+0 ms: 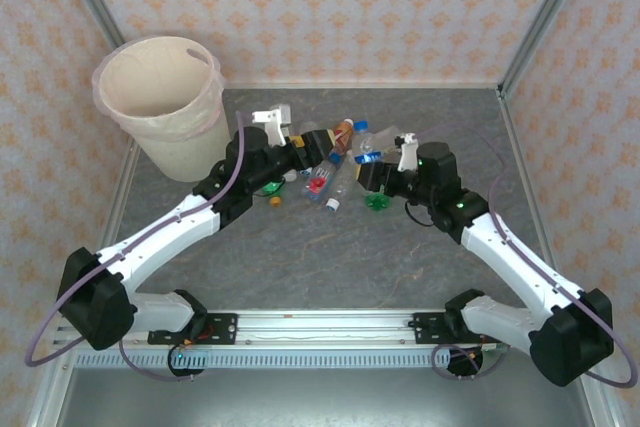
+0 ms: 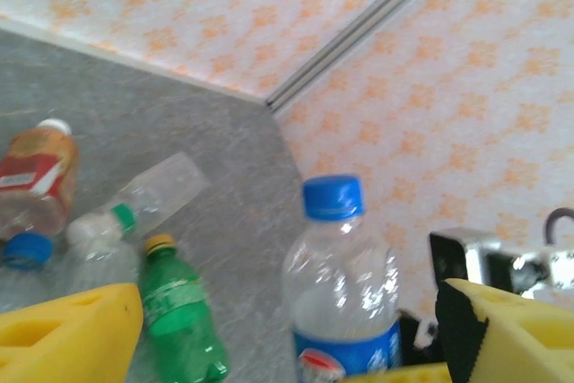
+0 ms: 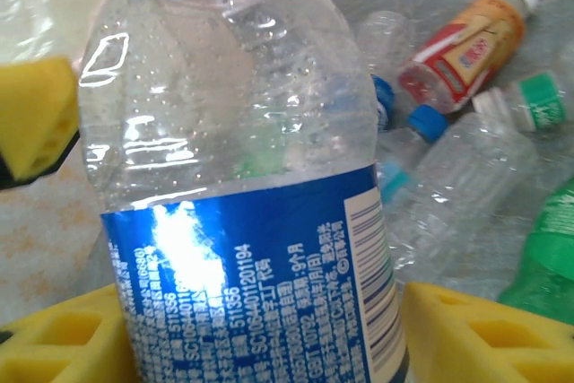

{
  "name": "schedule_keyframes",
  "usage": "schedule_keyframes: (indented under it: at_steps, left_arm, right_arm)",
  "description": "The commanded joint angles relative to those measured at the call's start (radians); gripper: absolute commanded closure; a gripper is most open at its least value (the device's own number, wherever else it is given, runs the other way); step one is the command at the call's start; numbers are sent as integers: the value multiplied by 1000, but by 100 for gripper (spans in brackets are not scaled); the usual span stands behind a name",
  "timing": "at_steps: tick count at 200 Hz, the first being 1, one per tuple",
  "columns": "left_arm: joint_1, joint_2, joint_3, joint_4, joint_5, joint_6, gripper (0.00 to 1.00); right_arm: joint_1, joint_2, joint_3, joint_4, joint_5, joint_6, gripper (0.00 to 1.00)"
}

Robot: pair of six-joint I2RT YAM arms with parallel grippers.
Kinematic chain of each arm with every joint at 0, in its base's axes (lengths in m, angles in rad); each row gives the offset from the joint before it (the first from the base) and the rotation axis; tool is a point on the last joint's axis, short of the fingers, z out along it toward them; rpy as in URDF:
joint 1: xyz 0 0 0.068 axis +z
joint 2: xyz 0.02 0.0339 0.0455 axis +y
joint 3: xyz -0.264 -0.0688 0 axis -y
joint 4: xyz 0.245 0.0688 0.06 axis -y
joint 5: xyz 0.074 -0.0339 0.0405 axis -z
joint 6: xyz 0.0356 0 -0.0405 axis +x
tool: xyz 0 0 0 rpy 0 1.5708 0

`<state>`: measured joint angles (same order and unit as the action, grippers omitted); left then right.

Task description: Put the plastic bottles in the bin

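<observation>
The right end effector is partly closed on a clear bottle with a blue label. Its two yellow fingers press the label band from either side, and the bottle rises straight out from between them. The left end effector stands wide open short of the same bottle. Seen from the left wrist, the blue-capped neck sits ahead of the spread yellow fingers, nearer the right one, with a gap on each side, so this one grips nothing. The rest of the plastic bottles lie in a loose heap on the grey surface just under and between the two end effectors. Among them are a green bottle with a yellow cap and an orange bottle with a white cap. The bin stands at the far left of the surface, near the left arm and well apart from the held bottle.
</observation>
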<state>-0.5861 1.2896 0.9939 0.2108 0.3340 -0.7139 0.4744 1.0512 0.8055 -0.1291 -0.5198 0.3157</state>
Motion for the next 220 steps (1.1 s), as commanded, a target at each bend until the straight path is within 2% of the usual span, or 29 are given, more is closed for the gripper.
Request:
schedule_keyframes:
  at_steps: [1,60,120,179,220]
  left_arm:
    - [5,32,54,50,81,9,17]
    - [-28,107,111,60,128,8,25]
    - [-45,150,150,48,139,21,34]
    - [-58,175,181,10,123,24,58]
    - [-69,158,177,-3,88,24,65]
  right_arm:
    - [44,-29,-11,55,38,-31,36]
    - [132,-51,-12,67,49,-52,37]
    - [152,-69,-35,83,47,-44,37]
    - [152,-66,-59,103,54,-49,36]
    - [153,-72,-69,106,64,-51,35]
